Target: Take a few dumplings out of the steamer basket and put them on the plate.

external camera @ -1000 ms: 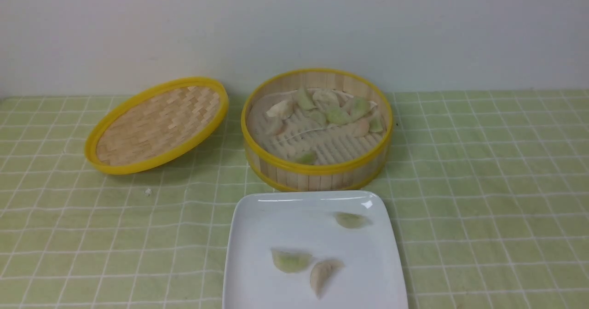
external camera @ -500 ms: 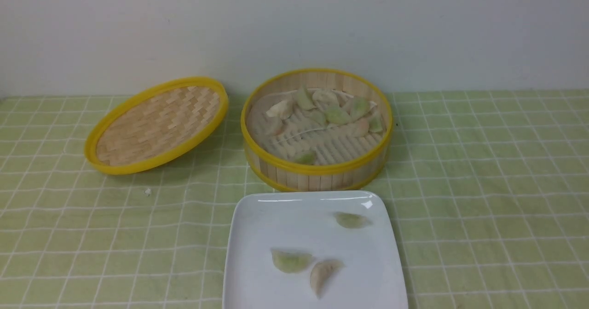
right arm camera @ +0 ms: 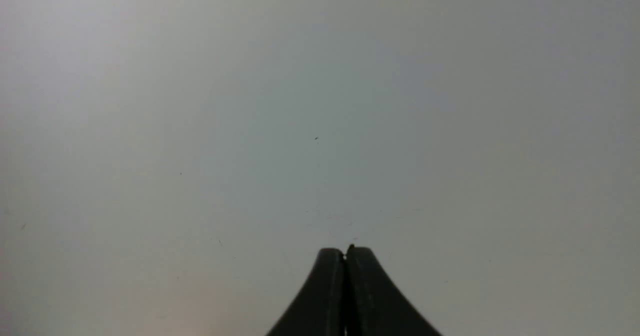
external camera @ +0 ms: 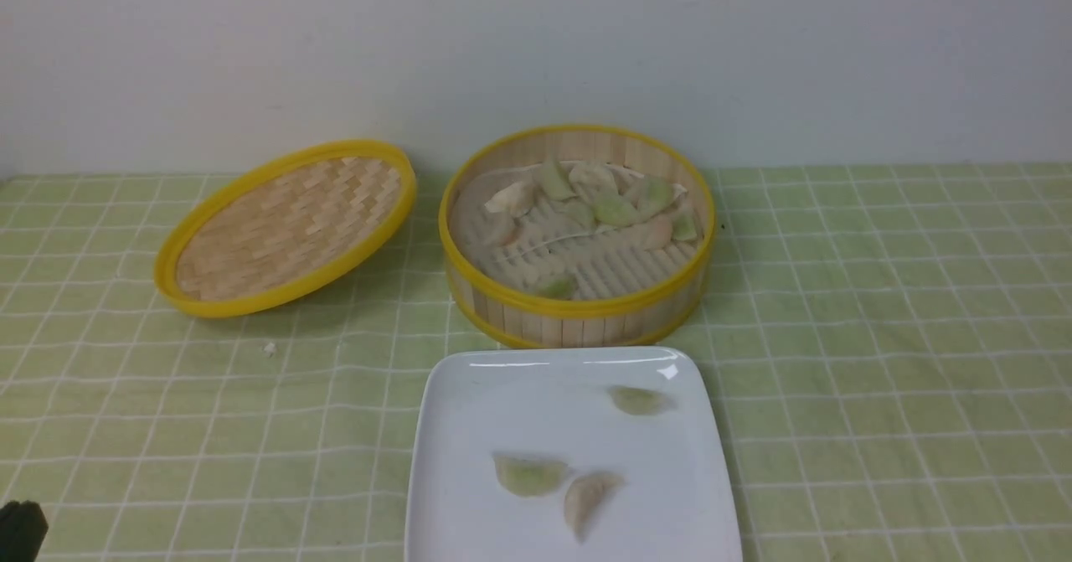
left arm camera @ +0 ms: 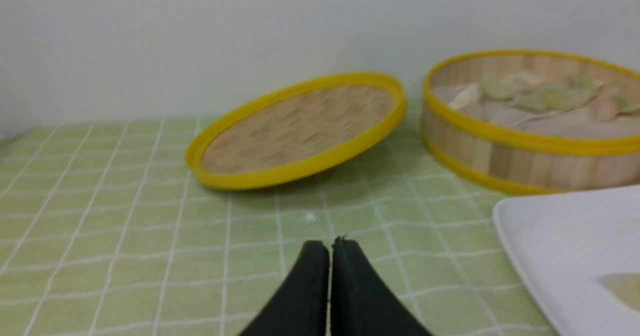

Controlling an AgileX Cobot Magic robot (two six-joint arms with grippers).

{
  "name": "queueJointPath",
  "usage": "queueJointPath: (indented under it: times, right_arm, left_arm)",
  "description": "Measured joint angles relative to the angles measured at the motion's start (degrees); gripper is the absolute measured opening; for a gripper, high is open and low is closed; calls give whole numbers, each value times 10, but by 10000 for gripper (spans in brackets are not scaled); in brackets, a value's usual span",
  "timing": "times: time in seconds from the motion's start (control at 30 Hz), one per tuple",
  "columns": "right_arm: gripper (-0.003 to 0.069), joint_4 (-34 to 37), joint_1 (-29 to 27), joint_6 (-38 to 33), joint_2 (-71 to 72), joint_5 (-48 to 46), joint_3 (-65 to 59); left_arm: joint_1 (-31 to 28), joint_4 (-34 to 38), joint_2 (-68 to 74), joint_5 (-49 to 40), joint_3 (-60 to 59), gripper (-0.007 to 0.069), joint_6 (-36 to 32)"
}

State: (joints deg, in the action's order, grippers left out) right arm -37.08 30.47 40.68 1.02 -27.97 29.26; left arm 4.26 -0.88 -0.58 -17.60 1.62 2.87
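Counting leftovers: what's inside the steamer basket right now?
Inside the steamer basket: pale green and off-white dumplings clustered toward the far side on a whitish liner, plus one green dumpling by the near wall. The near rim hides part of the floor; exact count unclear.

The left gripper (left arm camera: 330,246) is showing its two black jaws pressed together, tip to tip, holding nothing; in the front view only a dark sliver of it (external camera: 20,528) is peeking in at the lower left corner. The right gripper (right arm camera: 345,250) is likewise sitting with jaws closed and empty, pointing at a blank pale surface.
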Motion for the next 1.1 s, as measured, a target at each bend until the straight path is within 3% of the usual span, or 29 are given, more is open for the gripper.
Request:
queueJointPath:
  times: [0.17,0.4,1.1]
  right_arm:
    - [-14,0,0,0,0,0,0]
    - [-14,0,0,0,0,0,0]
    - [-14,0,0,10,0,0,0]
  left_arm:
    - [-40,1,0,1,-32,-6,-6]
    - [-41,5,0,-37,-33,-6,-19]
    - [-41,5,0,-41,-33,-6,-20]
